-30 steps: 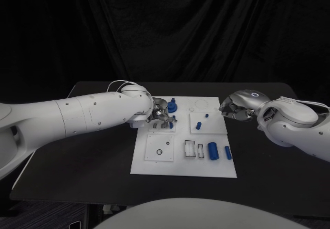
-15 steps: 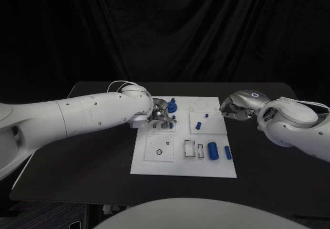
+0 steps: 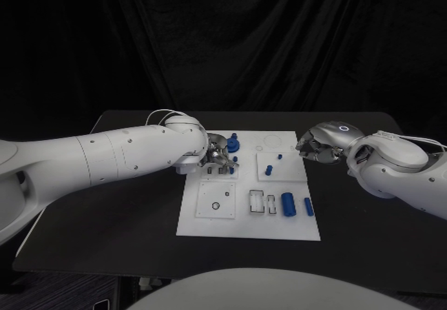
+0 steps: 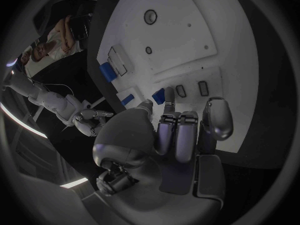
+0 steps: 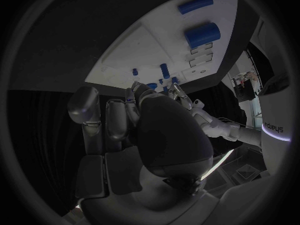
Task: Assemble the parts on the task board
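The white task board (image 3: 244,219) lies mid-table. My left hand (image 3: 216,158) hangs over its far left corner, fingers curled, above a small blue part (image 3: 233,143) on the board, and holds nothing; the left wrist view shows that blue part (image 4: 158,95) beside two narrow slots (image 4: 181,91). My right hand (image 3: 316,148) hovers at the board's far right edge with its fingers (image 5: 94,112) curled in on nothing. On the board stand a blue peg (image 3: 269,170) and a tiny blue stud (image 3: 280,155); a fat blue cylinder (image 3: 289,204) and a thin blue pin (image 3: 308,206) lie nearer me.
Rectangular slots (image 3: 257,201) and a round hole (image 3: 216,206) mark the board's near half. The black table (image 3: 112,213) stretches bare to both sides of the board. A dark curtain closes off the back.
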You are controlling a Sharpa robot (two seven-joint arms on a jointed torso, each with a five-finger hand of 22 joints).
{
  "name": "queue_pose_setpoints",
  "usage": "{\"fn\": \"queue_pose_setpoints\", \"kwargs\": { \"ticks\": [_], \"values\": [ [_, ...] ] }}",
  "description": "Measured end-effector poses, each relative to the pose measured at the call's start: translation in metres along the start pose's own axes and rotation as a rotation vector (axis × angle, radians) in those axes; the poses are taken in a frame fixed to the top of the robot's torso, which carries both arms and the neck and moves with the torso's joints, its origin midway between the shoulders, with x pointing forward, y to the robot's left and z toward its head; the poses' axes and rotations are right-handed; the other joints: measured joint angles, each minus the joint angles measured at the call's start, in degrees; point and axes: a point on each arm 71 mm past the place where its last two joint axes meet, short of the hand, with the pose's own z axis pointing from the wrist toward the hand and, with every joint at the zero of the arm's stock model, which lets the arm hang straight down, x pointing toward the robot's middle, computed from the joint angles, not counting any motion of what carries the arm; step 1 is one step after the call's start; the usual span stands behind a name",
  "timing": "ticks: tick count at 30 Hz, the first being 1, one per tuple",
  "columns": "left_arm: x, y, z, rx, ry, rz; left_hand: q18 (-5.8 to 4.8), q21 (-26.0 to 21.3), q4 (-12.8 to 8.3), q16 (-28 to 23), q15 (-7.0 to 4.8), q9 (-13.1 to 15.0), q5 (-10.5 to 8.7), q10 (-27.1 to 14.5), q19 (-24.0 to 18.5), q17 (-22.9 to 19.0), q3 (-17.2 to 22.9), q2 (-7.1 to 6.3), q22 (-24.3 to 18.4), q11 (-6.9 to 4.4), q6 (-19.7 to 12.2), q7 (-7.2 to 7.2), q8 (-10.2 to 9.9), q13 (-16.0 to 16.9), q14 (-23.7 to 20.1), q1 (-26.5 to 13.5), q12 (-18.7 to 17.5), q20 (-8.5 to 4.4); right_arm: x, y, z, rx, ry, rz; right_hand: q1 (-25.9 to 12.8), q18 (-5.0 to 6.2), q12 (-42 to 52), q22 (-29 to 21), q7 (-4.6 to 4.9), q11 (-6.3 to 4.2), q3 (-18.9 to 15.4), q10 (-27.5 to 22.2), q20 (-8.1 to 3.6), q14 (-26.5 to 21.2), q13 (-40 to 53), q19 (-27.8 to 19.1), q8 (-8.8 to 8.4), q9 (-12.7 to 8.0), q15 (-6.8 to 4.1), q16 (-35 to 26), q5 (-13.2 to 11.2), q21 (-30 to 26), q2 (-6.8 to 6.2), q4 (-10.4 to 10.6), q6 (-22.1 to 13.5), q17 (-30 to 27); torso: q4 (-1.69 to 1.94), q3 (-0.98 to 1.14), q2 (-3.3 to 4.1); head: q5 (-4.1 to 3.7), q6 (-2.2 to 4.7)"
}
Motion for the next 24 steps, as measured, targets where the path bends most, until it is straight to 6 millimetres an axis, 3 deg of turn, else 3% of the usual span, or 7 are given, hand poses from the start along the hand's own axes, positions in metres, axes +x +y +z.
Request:
{"fn": "queue_pose_setpoints", "kwargs": {
  "ticks": [18, 24],
  "values": [
    [0.0007, -0.0018, 0.0012, -0.003, 0.004, 0.003, -0.01, -0.44, -0.54, 0.00, 0.00, 0.28, 1.39, 0.00, -0.41, 0.00, 0.54, 0.08, -0.37, 0.00, 0.21, 0.21, -0.77, 0.00, 0.00, 0.33, 0.00, -0.01, 0.0002, 0.0008, 0.0009, 0.001, 0.001, 0.000, 0.21, 0.00, -0.23, -0.01, 0.00, 0.00, 0.00, 0.00, 0.00, 0.00, -0.32, 0.00, 0.00, 0.00, 0.00, -0.56, -0.01, -0.59, -0.21, 0.00, 0.00, -0.30, -0.07, 0.08, 0.07, 0.25, 0.00],
    [0.0012, -0.0026, 0.0016, -0.003, 0.006, 0.004, 0.00, -0.99, -1.83, 0.00, 0.00, 0.70, 1.65, 0.00, -0.61, 0.00, 1.84, 0.07, -0.42, 0.00, 0.43, -0.01, -1.53, 0.00, 0.00, 1.26, 0.00, -0.22, 0.0002, 0.0009, 0.0012, 0.001, 0.000, 0.000, 0.21, 0.00, -0.22, -0.02, 0.00, 0.00, 0.00, 0.00, 0.00, 0.00, -0.38, 0.00, 0.00, 0.00, 0.00, -0.56, -0.01, -0.61, -0.21, 0.00, 0.00, -0.31, -0.07, 0.07, 0.07, 0.15, 0.00]
  ]
}}
